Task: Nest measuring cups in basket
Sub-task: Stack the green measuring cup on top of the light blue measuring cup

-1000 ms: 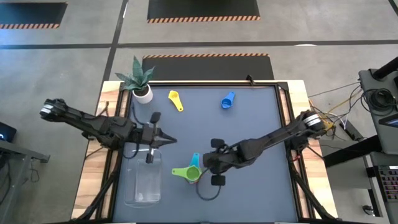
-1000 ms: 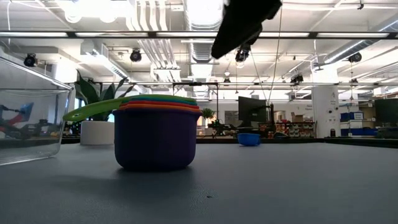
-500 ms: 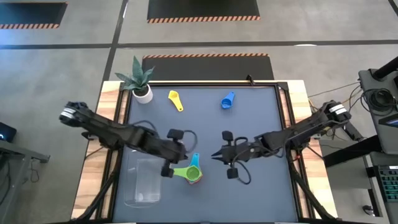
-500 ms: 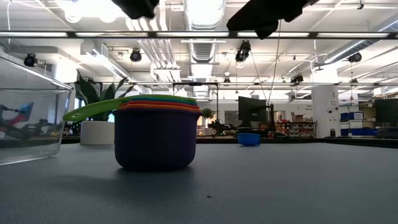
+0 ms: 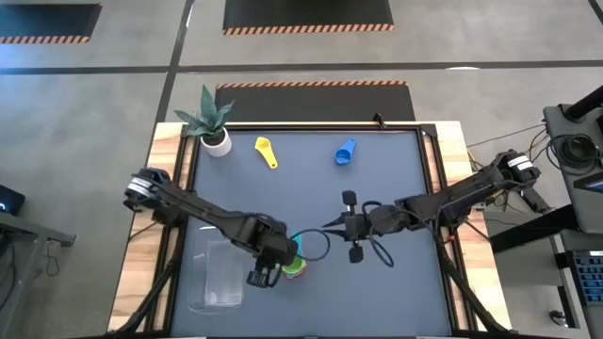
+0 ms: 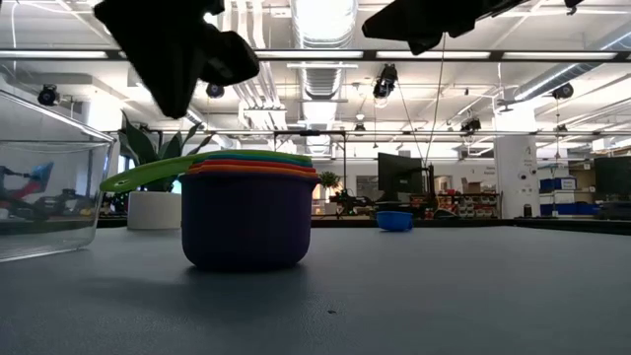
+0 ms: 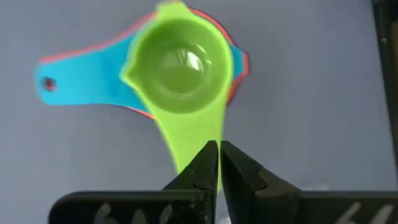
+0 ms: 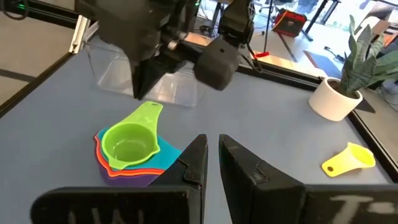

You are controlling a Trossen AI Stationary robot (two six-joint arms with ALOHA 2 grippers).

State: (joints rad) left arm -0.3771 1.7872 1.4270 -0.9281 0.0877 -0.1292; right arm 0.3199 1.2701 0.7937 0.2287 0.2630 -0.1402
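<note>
Left gripper (image 5: 267, 266) is hanging directly over the cup stack (image 5: 294, 263), fingers pressed nearly together with only a sliver of gap, holding nothing. In the left wrist view the fingertips (image 7: 219, 163) are sitting right over the green cup's handle (image 7: 191, 144), which is running straight back toward them from the bowl.

The stack is sitting on the mat just to the 3 o'clock side of the clear bin (image 5: 217, 276), not in it. From above, the green handle is pointing toward roughly 8 o'clock, at the bin; the teal handle (image 7: 81, 85) is lying crosswise to it. So the green cup's long axis is running bowl-to-handle toward the bin, in line with my left fingers.

Right gripper (image 5: 332, 227) is waiting at about 1 o'clock from the stack, near but clear of it, fingers close together and empty.

Left is plainly the nearer arm. I judge I am needing to open the fingers before coming down on that handle.

Two cups are lying apart near the far edge: yellow cup (image 5: 267, 151), handle toward 5 o'clock, and blue cup (image 5: 345, 152), at a slant. The potted plant (image 5: 212, 121) is standing at the far left corner.
</note>
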